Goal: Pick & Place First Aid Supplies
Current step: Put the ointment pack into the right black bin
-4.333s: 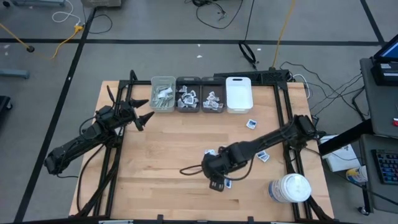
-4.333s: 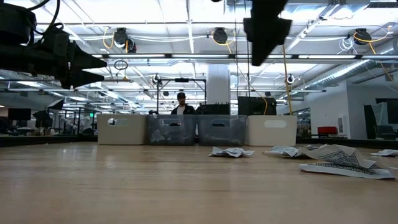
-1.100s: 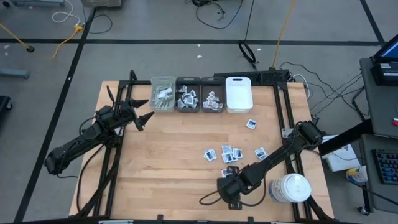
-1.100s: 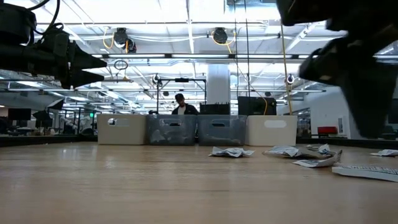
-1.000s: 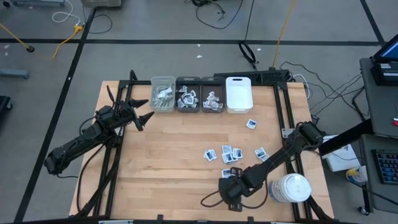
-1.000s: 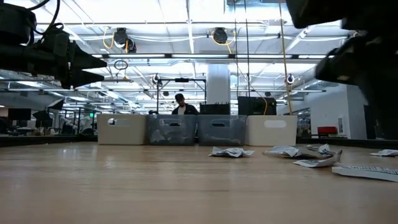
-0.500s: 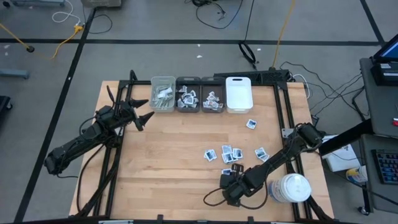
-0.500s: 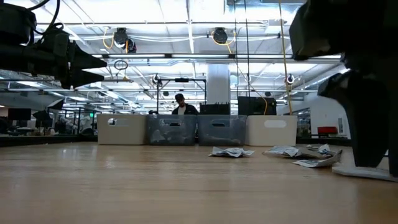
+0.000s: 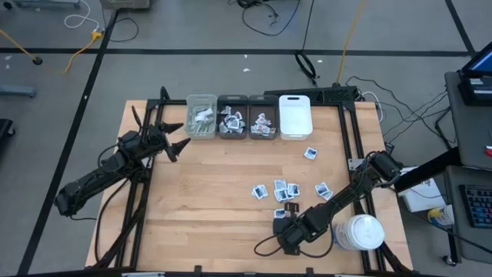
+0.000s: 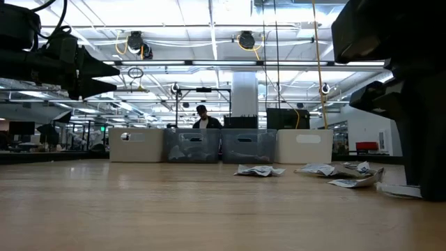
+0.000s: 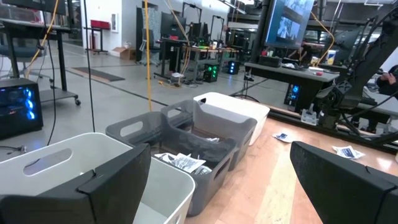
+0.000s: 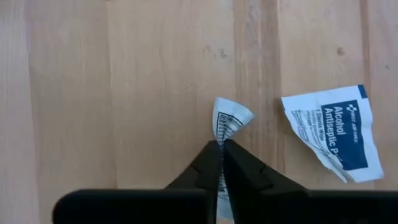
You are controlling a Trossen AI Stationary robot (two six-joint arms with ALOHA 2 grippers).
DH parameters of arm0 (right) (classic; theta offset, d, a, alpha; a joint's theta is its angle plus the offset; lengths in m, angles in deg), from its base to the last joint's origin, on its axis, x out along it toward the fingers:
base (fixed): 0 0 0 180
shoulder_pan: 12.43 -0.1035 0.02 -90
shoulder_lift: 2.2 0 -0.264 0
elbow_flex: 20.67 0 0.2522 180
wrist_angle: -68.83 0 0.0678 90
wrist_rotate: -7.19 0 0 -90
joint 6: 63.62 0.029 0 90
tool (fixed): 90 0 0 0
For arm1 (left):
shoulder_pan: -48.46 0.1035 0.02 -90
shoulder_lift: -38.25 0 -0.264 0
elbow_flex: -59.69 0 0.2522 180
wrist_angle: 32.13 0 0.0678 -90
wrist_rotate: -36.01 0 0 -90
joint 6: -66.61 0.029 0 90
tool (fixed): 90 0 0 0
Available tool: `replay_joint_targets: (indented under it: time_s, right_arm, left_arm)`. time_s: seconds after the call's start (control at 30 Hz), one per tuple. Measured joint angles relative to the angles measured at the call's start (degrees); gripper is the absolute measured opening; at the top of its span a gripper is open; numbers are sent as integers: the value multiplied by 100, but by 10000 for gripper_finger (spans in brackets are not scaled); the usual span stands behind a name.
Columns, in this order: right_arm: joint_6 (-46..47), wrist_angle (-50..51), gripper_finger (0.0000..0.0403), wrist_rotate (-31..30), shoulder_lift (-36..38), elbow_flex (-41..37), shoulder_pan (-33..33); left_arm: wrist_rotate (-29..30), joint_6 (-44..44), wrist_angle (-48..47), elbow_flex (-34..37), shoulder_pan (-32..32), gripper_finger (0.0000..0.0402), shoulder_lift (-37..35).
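Only the right wrist view shows the grip: the right gripper (image 12: 221,146) has its fingers pinched shut on a small printed sachet (image 12: 231,119), crumpling it against the wooden table (image 12: 124,87), with an alcohol-wipe sachet (image 12: 331,130) lying just beside. From above, that gripper (image 9: 290,228) hides its catch. Farther off, loose sachets (image 9: 278,189) lie mid-table. The left gripper (image 9: 174,139) hovers with its fingers spread wide near the bins (image 9: 234,118), whose contents are hard to make out.
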Motion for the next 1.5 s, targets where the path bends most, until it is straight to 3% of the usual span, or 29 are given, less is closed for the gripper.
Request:
replay_joint_targets:
  time_s: [0.27,0.57,0.73,0.87,1.03,1.3,1.5]
  right_arm:
    - [-702,540,3,241,245,213,164]
    - [-2435,1458,1,1073,1131,678,844]
    - [-3647,2174,1,1233,1568,703,1436]
    - [-4770,2681,0,1220,1842,697,1982]
    - [-5459,2855,0,1223,1928,697,2756]
    - [-5907,2628,0,1051,1811,753,4371]
    - [-5864,2689,0,1047,1217,1475,5542]
  left_arm:
    - [0,0,-2,0,-2,392,0]
    - [0,0,7,0,0,392,2]
    - [0,0,1,0,-1,392,1]
    - [0,0,2,0,-2,392,0]
    - [0,0,-2,0,0,392,0]
    - [0,0,0,0,0,392,0]
    - [0,0,0,0,-2,392,1]
